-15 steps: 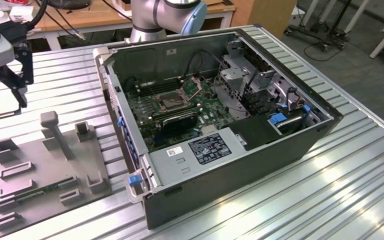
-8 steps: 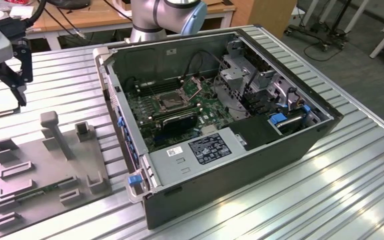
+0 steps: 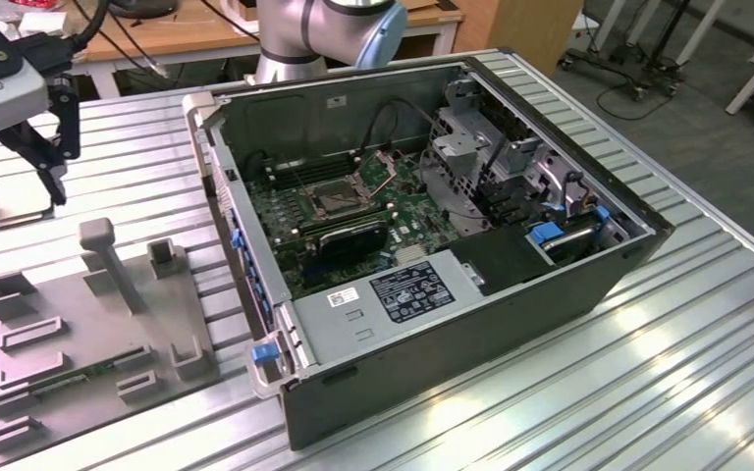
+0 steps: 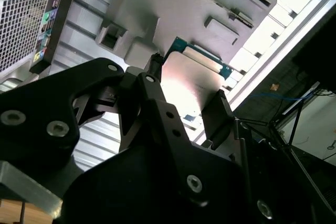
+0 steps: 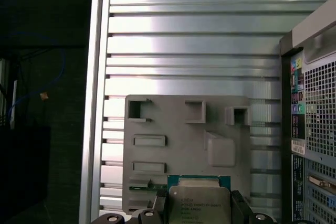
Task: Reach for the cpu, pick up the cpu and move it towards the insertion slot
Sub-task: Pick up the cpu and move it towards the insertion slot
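Jaws of the black pincer (image 3: 13, 201) are clamping the small flat square silvery-grey cpu (image 5: 199, 204) between them. Below and beside the pincer, the flat grey plastic tray (image 5: 178, 148) is lying on the ribbed aluminium table (image 5: 194, 40). Well apart from the pincer, inside the open black computer case (image 3: 509, 314), the silver-framed square insertion slot (image 3: 329, 200) is sitting amid green circuit board.

nothing can be read off clearly. in the exterior view, lower centre of the frame, a white label (image 3: 410, 291) with dark print (a smaller sticker (image 3: 347, 297) just beside it) sits on the power supply cover (image 3: 350, 339). in the first wrist view, lines of dark print cross the top of the cpu (image 5: 199, 205).
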{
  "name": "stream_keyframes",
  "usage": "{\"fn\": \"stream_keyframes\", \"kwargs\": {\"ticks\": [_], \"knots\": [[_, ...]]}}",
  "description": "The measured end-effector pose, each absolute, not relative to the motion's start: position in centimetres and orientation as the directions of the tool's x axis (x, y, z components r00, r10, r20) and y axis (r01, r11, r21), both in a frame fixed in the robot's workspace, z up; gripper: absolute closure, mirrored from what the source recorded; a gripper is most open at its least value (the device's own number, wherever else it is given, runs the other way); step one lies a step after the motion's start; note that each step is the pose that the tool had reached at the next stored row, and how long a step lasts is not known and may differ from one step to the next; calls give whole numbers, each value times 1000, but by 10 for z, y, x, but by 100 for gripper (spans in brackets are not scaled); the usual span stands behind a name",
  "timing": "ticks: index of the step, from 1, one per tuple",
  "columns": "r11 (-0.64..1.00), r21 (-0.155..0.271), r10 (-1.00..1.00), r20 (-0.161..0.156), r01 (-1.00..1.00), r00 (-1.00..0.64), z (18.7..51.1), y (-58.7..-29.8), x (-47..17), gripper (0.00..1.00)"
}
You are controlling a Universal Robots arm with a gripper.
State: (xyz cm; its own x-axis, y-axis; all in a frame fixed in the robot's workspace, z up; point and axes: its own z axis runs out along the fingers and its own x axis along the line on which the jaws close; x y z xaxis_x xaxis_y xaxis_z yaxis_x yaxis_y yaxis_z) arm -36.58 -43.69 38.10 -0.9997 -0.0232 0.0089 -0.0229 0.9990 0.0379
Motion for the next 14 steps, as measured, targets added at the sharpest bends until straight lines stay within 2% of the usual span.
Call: {"fn": "stream_keyframes", "kwargs": {"ticks": [14], "knots": [[999,38,-23,11,-23,-1000,386,-437,-360,45]]}}
